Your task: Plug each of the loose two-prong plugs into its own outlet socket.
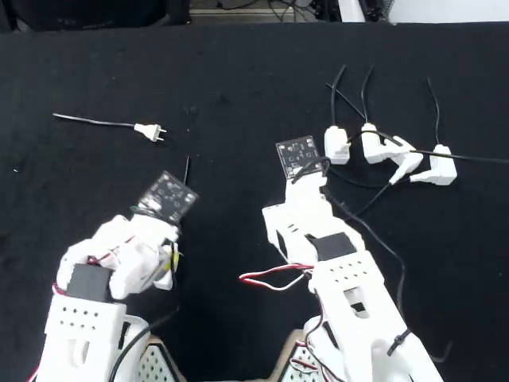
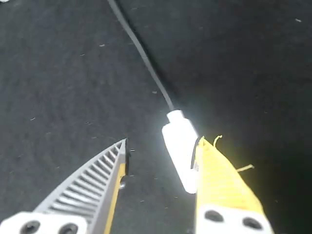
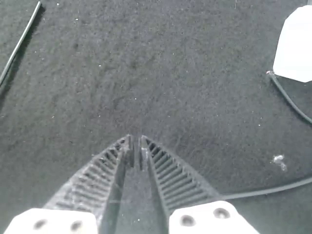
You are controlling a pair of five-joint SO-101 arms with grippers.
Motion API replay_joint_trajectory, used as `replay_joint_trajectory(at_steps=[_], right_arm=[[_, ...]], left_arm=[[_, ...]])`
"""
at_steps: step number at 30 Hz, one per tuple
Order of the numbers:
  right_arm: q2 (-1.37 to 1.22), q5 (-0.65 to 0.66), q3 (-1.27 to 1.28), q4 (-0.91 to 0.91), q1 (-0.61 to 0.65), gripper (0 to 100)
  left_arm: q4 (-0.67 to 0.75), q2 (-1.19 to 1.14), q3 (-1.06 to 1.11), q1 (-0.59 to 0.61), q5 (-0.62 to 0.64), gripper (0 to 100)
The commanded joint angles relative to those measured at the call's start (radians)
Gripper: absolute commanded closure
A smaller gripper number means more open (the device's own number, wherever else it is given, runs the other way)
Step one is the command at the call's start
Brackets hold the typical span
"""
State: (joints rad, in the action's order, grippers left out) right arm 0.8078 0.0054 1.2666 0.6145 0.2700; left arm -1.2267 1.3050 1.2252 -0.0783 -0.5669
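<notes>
In the left wrist view a white two-prong plug lies on the black cloth, its black cable running away from me. My left gripper is open above it, the yellow-taped finger over the plug's side and the grey finger apart from it. A second loose plug lies at the far left with its cable trailing left. Several white outlet sockets sit in a row at the right. My right gripper is shut on nothing, low over bare cloth short of one socket.
Black cables loop around the sockets and across the right arm. The left arm stands at the front left. A thin cable crosses the right wrist view's edge. The black cloth covers the table.
</notes>
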Motion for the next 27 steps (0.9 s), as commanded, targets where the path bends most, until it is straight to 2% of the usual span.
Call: replay_joint_trajectory(at_steps=[1, 4, 10, 15, 23, 27], right_arm=[[0.027, -0.008, -0.024, -0.018, -0.02, 98.4], [0.025, -0.008, -0.024, -0.018, -0.02, 98.4], [0.025, -0.008, -0.024, -0.018, -0.02, 98.4], [0.025, -0.008, -0.024, -0.018, -0.02, 98.4], [0.025, -0.008, -0.022, -0.018, -0.02, 98.4], [0.025, -0.008, -0.022, -0.018, -0.02, 98.4]], left_arm=[[0.02, 0.02, 0.082, -0.061, 0.005, 77], [0.078, 0.025, 0.174, 0.004, -0.025, 77], [0.133, 0.029, 0.18, 0.269, -0.164, 77], [0.216, 0.029, 0.219, 0.441, -0.264, 77], [0.52, 0.029, 0.363, 0.604, -0.279, 77], [0.612, 0.028, 0.406, 0.648, -0.279, 77]])
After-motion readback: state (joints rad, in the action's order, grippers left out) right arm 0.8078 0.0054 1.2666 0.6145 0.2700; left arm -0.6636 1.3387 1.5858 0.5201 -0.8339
